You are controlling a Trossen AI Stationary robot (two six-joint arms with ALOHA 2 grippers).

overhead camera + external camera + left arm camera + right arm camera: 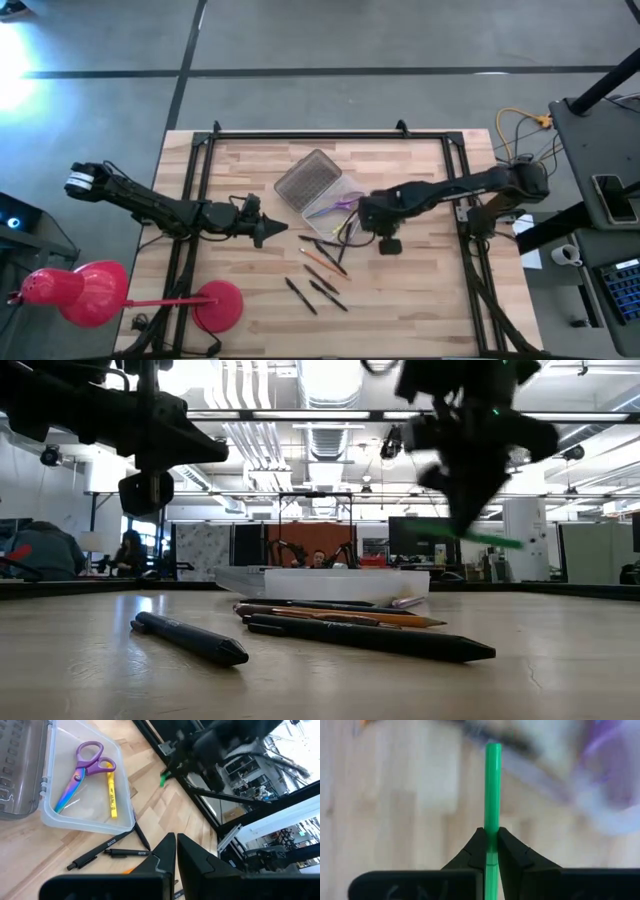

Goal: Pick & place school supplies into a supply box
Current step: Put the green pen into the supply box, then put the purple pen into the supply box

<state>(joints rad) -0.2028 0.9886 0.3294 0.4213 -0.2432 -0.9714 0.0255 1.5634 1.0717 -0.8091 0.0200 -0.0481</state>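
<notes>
The supply box (322,190) lies open at the table's middle, its dimpled lid (20,770) folded back. Purple scissors (82,770) and a yellow marker (111,790) lie in its clear tray (75,826). Several black pens (370,637) and an orange pencil (340,617) lie flat on the wood, on the near side of the box. My right gripper (491,840) hovers beside the tray, shut on a green pen (480,539). My left gripper (176,851) hangs shut over the table to the left of the pens, touching nothing. My right gripper pinches the green pen's shaft (492,822) between its two fingers. The pen lies across the fingers at their tips. The pen (163,780) is lifted clear of the table and lies nearly level below the gripper.
A black frame (330,135) runs along the table's far edge and down both sides. A pink lamp (90,292) stands on the table by the near left corner. Bare wood (410,300) lies on the near right of the pens. People sit in the room beyond.
</notes>
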